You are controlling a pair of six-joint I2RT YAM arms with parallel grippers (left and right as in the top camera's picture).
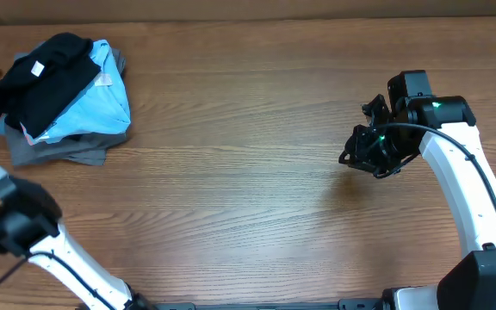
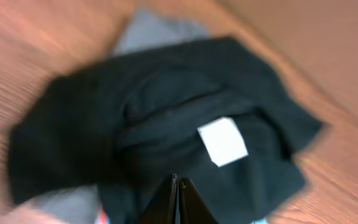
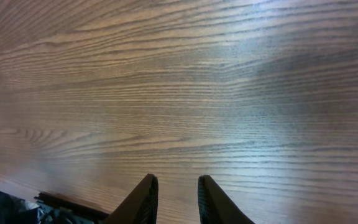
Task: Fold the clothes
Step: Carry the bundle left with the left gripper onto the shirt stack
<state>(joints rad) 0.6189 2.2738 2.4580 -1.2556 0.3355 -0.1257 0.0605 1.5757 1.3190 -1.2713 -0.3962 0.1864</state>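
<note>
The black T-shirt (image 1: 54, 73) is lying crumpled on top of a small pile at the far left of the table (image 1: 248, 172), its white neck label (image 2: 222, 141) facing up. No fold is showing in it yet: the fabric is sitting bunched, with the sleeves and hem lost in the heap. So the task is looking barely begun, and the shirt is going to need lifting off the pile, spreading flat on the bare wood, and then folding.

Under it the light blue tee (image 1: 102, 95) is peeking out to the right, and the grey garment (image 1: 67, 151) is lying at the bottom. That is making three garments in all, one of each colour, with two labels in sight.

The left gripper (image 2: 178, 196) is hanging right over the black cloth with its jaws pressed together (whether a pinch of fabric is caught between them, the blurred wrist view is not showing). The right gripper (image 3: 176, 180) is hovering well apart over bare table on the right side, its jaws standing slightly parted and holding nothing.
</note>
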